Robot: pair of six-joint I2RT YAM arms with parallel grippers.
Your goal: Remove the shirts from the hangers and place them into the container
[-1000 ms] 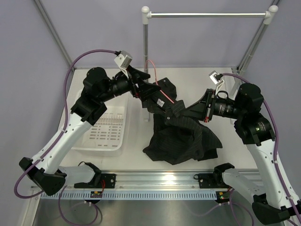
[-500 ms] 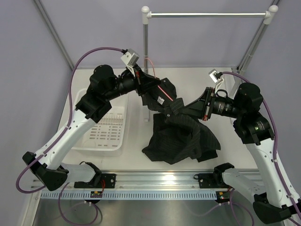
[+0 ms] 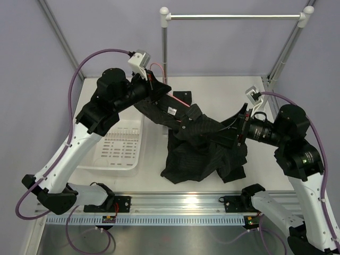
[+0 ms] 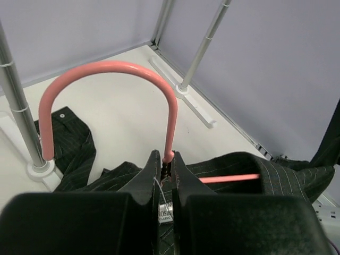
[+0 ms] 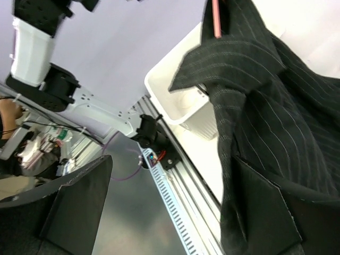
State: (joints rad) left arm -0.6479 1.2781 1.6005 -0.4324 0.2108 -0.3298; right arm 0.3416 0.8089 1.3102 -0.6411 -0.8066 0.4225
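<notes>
Black pinstriped shirt [image 3: 204, 149], seemingly on pink hanger [image 4: 114, 65]

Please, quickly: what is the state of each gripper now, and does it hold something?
Left gripper: closed on the pink hanger, at the base of its hook.
Right gripper: open, gripping nothing.

A thick metal rail [image 3: 236, 17] is being carried across the top of the frame between two white joints, one at upper centre [image 3: 164, 11] and one at upper right [image 3: 306, 13]. It is being held up by a grey upright [image 3: 164, 50] standing on the pale tabletop [image 3: 223, 87]. The scene is being enclosed by lilac wall panels [image 3: 106, 32]. Along the bottom of the frame, an aluminium track [image 3: 186, 201] is being bordered by a white slotted strip [image 3: 175, 219].
</notes>
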